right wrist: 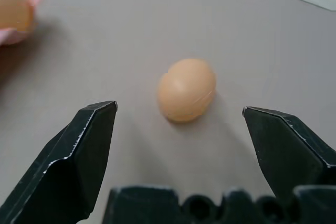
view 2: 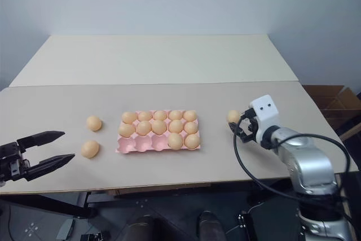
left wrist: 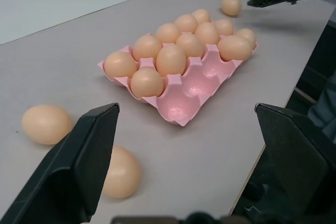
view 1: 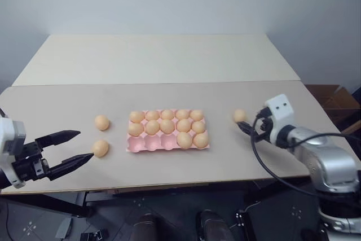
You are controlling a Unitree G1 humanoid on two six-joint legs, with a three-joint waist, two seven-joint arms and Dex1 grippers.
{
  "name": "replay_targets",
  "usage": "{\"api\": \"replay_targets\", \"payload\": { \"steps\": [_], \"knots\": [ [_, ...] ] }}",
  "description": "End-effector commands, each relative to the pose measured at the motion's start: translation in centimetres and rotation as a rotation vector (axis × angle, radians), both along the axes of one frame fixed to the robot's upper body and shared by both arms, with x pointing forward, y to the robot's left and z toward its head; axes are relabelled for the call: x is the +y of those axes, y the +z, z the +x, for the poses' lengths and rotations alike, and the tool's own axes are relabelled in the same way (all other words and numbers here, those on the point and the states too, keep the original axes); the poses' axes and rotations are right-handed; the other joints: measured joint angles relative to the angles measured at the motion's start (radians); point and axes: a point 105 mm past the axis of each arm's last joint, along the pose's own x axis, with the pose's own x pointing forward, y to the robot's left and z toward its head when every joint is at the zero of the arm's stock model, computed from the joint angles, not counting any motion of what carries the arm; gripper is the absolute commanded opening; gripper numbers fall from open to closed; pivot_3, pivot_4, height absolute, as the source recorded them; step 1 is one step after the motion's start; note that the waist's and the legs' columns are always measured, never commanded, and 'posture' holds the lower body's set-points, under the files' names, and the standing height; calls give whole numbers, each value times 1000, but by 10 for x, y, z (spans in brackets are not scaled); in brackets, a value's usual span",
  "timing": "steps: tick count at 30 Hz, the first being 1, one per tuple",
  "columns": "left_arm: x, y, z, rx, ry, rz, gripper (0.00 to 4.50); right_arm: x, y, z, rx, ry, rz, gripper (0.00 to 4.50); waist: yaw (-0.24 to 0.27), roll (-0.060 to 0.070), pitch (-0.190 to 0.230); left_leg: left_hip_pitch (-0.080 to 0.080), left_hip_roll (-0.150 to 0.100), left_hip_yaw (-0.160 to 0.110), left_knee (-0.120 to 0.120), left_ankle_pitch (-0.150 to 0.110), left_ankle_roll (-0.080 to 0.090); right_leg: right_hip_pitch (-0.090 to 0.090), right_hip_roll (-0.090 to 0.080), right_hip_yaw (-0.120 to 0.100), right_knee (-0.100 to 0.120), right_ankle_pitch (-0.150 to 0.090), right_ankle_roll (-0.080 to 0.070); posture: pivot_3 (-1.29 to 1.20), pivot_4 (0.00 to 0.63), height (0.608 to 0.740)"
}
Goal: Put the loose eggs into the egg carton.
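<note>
The pink egg carton (view 1: 151, 143) lies at the table's middle with several eggs in it and three front cups bare (left wrist: 184, 106). Two loose eggs (view 1: 101, 122) (view 1: 100, 148) rest on the table to its left. My left gripper (view 1: 84, 145) hovers open at the table's near left edge, its tips just short of the nearer egg (left wrist: 122, 171). A third loose egg (view 1: 240, 115) lies right of the carton. My right gripper (view 1: 248, 128) is open and points at this egg (right wrist: 187, 89), which sits a little beyond the fingertips, not touched.
A second, paler tabletop (view 1: 158, 57) joins on behind. The near table edge (view 1: 186, 183) runs just below my left gripper. A cardboard box (view 1: 333, 97) stands off the table at the far right.
</note>
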Motion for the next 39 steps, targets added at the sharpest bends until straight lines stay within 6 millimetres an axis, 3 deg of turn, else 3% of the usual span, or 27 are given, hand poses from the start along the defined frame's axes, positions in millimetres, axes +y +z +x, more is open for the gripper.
{"api": "replay_targets", "payload": {
  "steps": [1,6,7,9,15,18,22,26,30,35,39],
  "knots": [
    [-3,7,-3,-36,-9,16,4500,1,1,19,-14,-52,-25,4469,1,0,0,-2,0,0,0,0,0,-2,0,0,0,1,1,0,150,740],
    [-2,8,-5,-38,0,21,4500,6,-13,33,8,-79,-38,4469,2,0,0,-6,0,-1,-1,0,0,-6,0,-1,0,3,6,0,150,740],
    [-2,8,-5,-39,1,22,4500,8,-12,36,-5,-80,-30,4305,1,0,0,-7,0,-1,-1,0,0,-6,0,-1,0,3,6,0,150,740],
    [-2,8,-6,-39,2,23,4500,13,-6,39,-35,-71,-10,3906,-1,0,0,-7,0,-1,-1,0,0,-6,0,-1,0,3,6,0,150,740],
    [-2,9,-7,-42,4,29,4500,34,16,30,-97,18,30,2001,-2,0,0,-5,0,-1,-1,0,0,-6,1,-1,2,4,6,0,150,740],
    [-3,9,-8,-40,2,31,4500,60,35,17,-142,114,55,2001,-4,1,0,-5,1,-1,-1,0,0,-6,1,-1,2,3,6,0,150,740],
    [-4,8,-10,-28,-4,29,4500,119,60,-14,-176,365,111,2001,-6,1,0,-5,2,-1,-1,0,0,-6,2,-1,3,3,6,0,150,740],
    [-4,5,-11,-14,-3,28,4500,175,63,-47,-156,605,124,2001,-7,1,0,-4,2,-1,-1,0,0,-6,2,-1,4,3,5,0,150,740],
    [-4,5,-11,-12,0,31,4500,199,46,-58,-111,663,89,2001,1,0,0,-3,2,-1,-1,0,0,-5,1,-2,4,3,4,0,150,740],
    [-3,5,-12,-10,4,35,4500,215,28,-66,-83,722,17,2001,0,0,-1,-3,0,0,0,1,-1,-5,-1,-1,3,2,3,0,150,740],
    [-3,5,-13,-7,6,37,4500,219,26,-67,-86,734,-3,3192,-2,0,-1,-3,1,0,0,1,-1,-6,0,-2,4,3,4,0,150,740]
  ]
}}
